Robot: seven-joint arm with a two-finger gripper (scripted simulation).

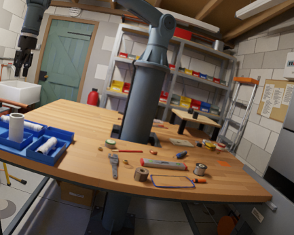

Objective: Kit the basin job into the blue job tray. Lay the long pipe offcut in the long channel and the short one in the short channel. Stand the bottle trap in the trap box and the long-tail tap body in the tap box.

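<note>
My gripper point(22, 72) hangs open and empty, high above the blue job tray point(27, 141) at the bench's left end. A white cylinder, the bottle trap point(16, 127), stands upright in a square box of the tray. A long white pipe offcut point(25, 124) lies in the channel behind it. A short white piece point(47, 145) lies on its side in the nearer box on the right. I cannot tell whether this piece is the short offcut or the tap body.
Behind the bench stand a green door point(62, 61), a white basin point(15, 91) and shelving with coloured bins point(190, 88). The arm's grey column point(142, 98) rises mid-bench. A spanner point(114, 163), level point(163, 164), tape rolls and a blue outline point(172, 181) lie on the right.
</note>
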